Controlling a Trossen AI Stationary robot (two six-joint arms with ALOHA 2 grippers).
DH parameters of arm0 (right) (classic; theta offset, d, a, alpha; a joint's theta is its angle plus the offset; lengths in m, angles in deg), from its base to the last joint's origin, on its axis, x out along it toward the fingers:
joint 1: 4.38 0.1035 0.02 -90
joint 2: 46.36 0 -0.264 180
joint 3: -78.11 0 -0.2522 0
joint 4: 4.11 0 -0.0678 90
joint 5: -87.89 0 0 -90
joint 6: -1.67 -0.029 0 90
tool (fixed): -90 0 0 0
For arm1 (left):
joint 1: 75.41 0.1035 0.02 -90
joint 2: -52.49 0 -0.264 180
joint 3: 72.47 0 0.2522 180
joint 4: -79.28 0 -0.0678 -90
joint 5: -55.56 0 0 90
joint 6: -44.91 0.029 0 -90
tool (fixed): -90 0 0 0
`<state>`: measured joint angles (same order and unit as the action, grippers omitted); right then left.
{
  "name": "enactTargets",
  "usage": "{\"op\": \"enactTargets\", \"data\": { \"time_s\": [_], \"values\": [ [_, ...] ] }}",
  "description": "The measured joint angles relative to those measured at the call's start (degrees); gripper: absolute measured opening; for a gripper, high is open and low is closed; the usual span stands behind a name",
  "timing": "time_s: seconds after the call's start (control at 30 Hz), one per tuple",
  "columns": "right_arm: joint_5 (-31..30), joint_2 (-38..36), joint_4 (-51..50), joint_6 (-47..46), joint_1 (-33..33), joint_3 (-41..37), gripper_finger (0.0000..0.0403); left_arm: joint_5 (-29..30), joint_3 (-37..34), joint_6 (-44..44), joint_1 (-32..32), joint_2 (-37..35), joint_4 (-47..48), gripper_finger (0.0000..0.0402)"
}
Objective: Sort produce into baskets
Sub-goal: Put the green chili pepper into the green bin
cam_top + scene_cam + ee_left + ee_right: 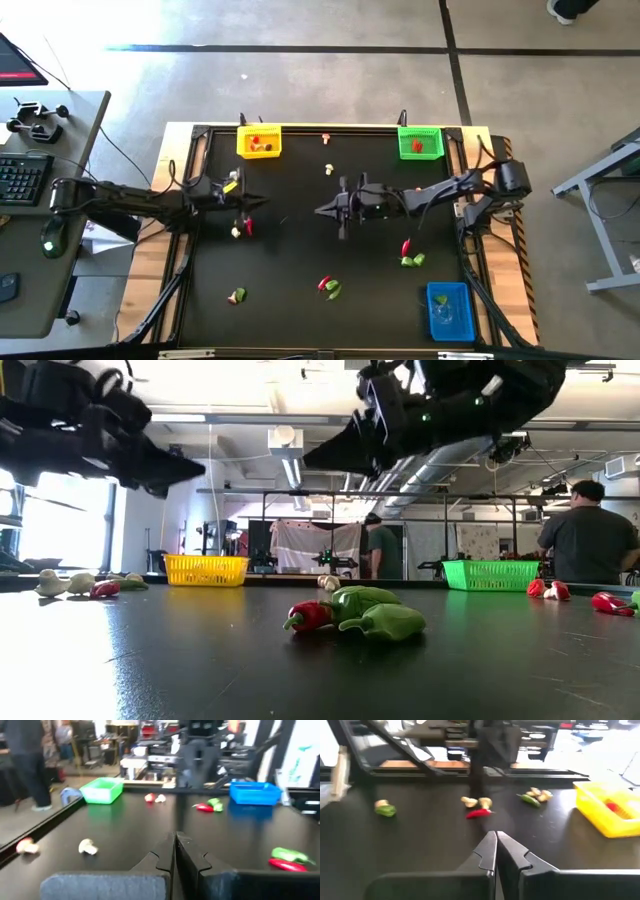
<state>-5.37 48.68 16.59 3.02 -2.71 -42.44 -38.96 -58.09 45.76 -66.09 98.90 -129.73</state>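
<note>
On the black worktop, loose produce lies scattered: a cream bulb and red piece just beside the left gripper, a green piece near the front edge, a red-and-green pair at front centre, and another pair towards the right. Both arms hang above the middle, the left gripper and the right gripper each pinched fully together and holding nothing, tips facing each other and apart. The yellow basket at the back edge holds red pieces, the green basket at the back right holds one red piece, and the blue basket sits at the front right corner, its contents unclear.

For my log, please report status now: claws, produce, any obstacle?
Left claw shut, empty. Right claw shut, empty. Produce scattered on table. Nothing between claws.
</note>
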Motion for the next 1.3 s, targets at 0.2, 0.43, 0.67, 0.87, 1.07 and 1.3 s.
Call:
{"op": "enactTargets", "data": {
  "time_s": [0.2,0.43,0.67,0.87,1.07,1.3],
  "values": [
    [-4.3,-2.7,-5.3,-2.2,2.2,0.0,0.0000,-0.1,0.0,2.4,-3.7,-1.4,1.1,0.0003],
    [-6.5,-3.2,-6.2,-3.9,4.9,0.0,0.0000,1.6,1.9,2.3,-5.5,-1.3,9.1,0.0003],
    [-9.3,-3.2,-9.6,-6.2,5.1,0.0,0.0000,9.3,12.5,-1.9,-5.6,-1.3,35.1,0.0003],
    [-11.8,-3.2,-12.5,-8.4,5.1,0.0,0.0000,24.6,22.9,-13.1,-3.8,-0.8,61.7,0.0003],
    [-11.8,-3.2,-12.5,-8.4,5.2,0.0,0.0000,30.2,27.4,-18.2,1.9,2.4,75.1,0.0003],
    [-11.8,-3.2,-12.5,-7.3,5.2,0.0,0.0000,24.4,27.9,-13.8,12.6,8.1,75.4,0.0005]
  ]
}}
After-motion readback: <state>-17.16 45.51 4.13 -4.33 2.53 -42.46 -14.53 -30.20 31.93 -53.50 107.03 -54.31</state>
